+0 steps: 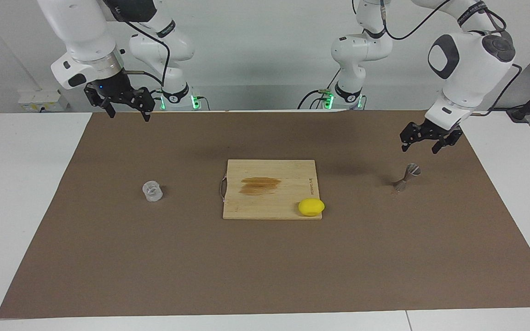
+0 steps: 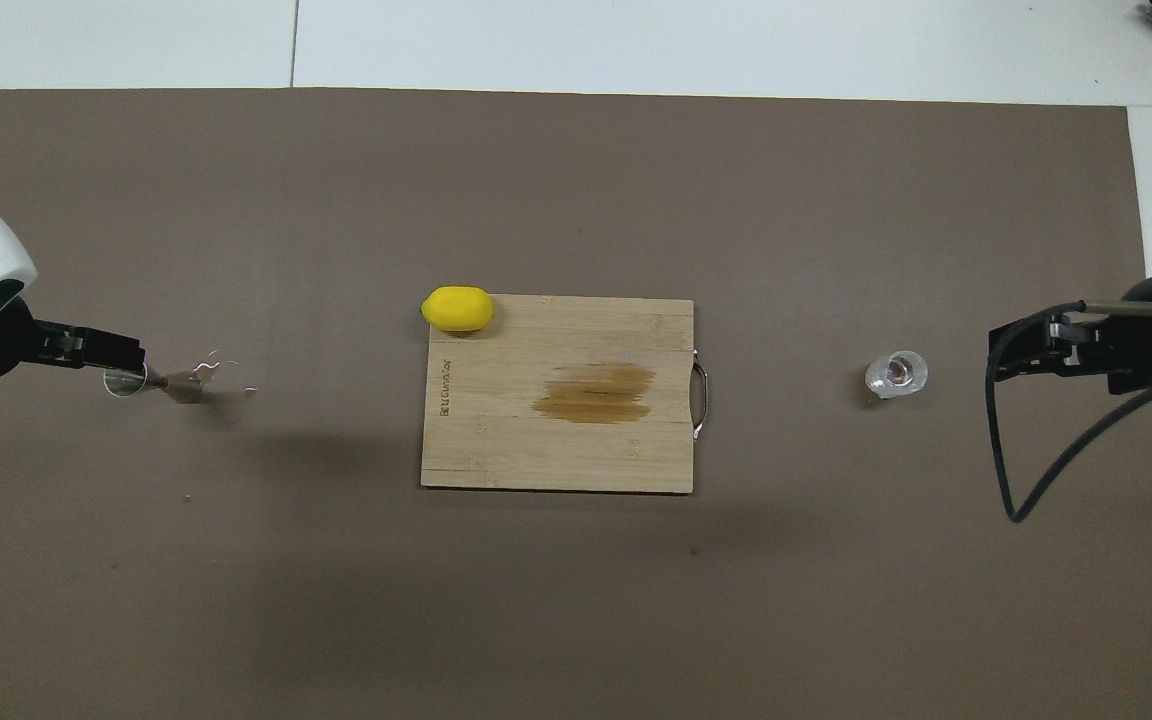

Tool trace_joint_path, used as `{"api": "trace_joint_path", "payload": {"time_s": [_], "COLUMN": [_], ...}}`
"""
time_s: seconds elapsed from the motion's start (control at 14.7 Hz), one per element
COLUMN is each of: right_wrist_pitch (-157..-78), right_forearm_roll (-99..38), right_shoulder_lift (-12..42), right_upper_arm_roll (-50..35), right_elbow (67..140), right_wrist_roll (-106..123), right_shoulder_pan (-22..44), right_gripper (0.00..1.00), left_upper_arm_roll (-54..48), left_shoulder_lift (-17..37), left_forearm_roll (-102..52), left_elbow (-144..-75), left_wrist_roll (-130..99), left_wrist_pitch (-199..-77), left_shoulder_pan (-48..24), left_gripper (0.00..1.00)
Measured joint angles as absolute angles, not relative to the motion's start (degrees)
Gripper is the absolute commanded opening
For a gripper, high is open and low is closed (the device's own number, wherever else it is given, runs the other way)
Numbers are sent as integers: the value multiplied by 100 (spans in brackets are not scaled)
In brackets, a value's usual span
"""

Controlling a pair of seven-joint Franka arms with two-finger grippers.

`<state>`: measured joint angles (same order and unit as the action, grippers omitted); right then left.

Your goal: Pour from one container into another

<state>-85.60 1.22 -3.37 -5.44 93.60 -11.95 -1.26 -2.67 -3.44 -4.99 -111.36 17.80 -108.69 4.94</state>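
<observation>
**Technician:** Describe your arm housings.

**Robot:** My two arms have glossy white, rounded shells with black rings at the joints. One joint cap on my left arm is dark grey; a rounded dark grey panel sits on the segment beside it. Each base carries a black collar with green indicator lights.

**Technician:** Cabling?

**Robot:** Black cables run outside the shells along both arms. On my right arm, one hangs in a long loop near the wrist.

**Technician:** And the end fittings?

**Robot:** My right wrist ends in a silvery metal band. My left tool (image 1: 423, 142) and right tool (image 1: 127, 110) are black, angular assemblies with two slim fingers each.
</observation>
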Motion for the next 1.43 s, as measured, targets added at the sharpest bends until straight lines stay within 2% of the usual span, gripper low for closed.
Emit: {"api": "trace_joint_path", "payload": {"time_s": [0.54,0.88,1.15,1.43], "right_wrist_pitch": [-8560,-8560,-8560,-8560], "right_forearm_roll": [122,122,122,122], "right_shoulder_lift": [-337,-337,-337,-337], "right_upper_arm_roll": [-544,-544,-544,-544], "right_elbow": [9360,9360,9360,9360], "right_wrist_roll": [-1195,-1195,-1195,-1196], "right_shoulder_pan": [-126,-126,-126,-126], "right_gripper": [99,99,99,99], "left_upper_arm_roll": [-204,-193,-189,-184], "left_shoulder_lift": [-316,-266,-208,-56], "left_forearm_roll": [-1273,-1431,-1487,-2405], "left_elbow": [-11122,-11116,-11064,-11046], "left_wrist_roll": [5183,7218,8120,8737], "left_wrist_pitch": [-10856,-10927,-10983,-11039], "left_shoulder_pan": [1149,1265,1335,1696], "left_gripper": [100,100,100,100]}}
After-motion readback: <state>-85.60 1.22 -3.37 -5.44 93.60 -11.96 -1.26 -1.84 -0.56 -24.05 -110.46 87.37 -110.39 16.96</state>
